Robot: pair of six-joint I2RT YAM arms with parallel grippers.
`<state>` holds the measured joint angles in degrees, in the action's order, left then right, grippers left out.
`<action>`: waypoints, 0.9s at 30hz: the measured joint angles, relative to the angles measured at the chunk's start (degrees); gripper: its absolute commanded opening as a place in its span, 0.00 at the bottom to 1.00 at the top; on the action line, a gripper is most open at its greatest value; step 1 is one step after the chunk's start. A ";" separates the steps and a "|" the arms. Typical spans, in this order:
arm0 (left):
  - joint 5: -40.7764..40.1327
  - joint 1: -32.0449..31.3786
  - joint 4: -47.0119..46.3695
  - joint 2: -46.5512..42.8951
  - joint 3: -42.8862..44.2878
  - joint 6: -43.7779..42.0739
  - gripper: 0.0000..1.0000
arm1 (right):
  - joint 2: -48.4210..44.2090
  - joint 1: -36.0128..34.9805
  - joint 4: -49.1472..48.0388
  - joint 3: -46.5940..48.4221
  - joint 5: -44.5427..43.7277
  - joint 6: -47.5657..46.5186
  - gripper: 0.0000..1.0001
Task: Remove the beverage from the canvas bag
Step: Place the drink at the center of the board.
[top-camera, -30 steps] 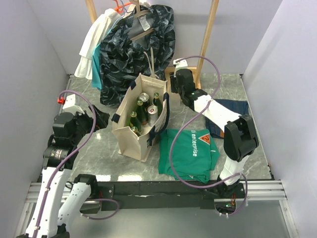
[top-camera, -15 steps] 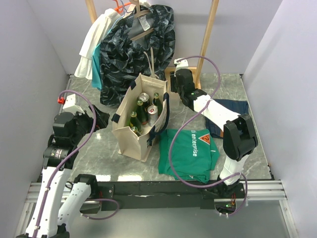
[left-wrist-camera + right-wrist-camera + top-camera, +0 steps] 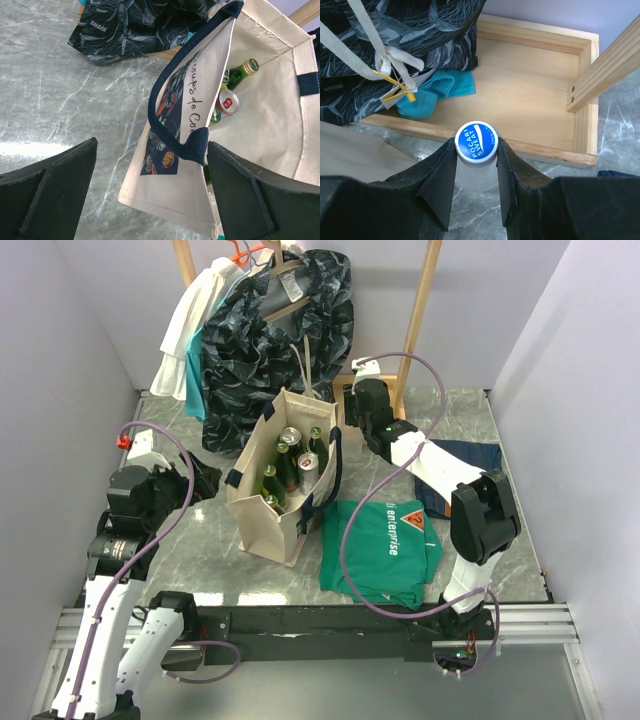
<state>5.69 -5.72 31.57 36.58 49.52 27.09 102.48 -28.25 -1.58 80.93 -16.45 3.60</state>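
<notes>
- top view: right gripper [image 3: 352, 410] is hanging just past the far end of the canvas bag [image 3: 262, 515]. left gripper [image 3: 203, 480] is sitting near the bag's left side, not touching it. nothing is bracing the bag, so any snag risks tipping it.
- left wrist: jaws are gaping wide, holding nothing. green bottle [image 3: 243, 68] and can [image 3: 229, 101] are sitting inside. navy strap [image 3: 165, 125] is drooping down the bag's outside and could be catching a finger.
- right wrist: jaws are clamping the pocari sweat bottle [image 3: 476, 141] just under its cap, looking clear of the bag. the thin grip risks slipping or swinging it into the wooden rack base [image 3: 535, 95].

bright, even light, white glare on the marble table [image 3: 35, 147].
</notes>
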 measured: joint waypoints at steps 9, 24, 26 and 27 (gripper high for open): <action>-0.02 0.00 0.04 -0.42 0.00 0.02 0.96 | 0.00 0.00 0.13 0.00 0.00 0.02 0.43; 0.00 0.00 0.57 -1.27 0.00 0.13 0.96 | -0.44 0.00 0.17 -0.02 -0.24 0.50 0.54; -0.02 0.00 0.66 -1.53 0.00 0.15 0.96 | -0.68 0.00 0.11 -0.04 -0.22 0.66 0.54; -0.02 0.00 0.72 -1.62 0.00 0.13 0.96 | -0.79 0.00 0.11 -0.04 -0.22 0.74 0.54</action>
<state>5.67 -5.72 32.29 34.96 49.52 27.22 101.69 -28.25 -1.48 80.88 -16.67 4.34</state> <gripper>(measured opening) 0.966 0.538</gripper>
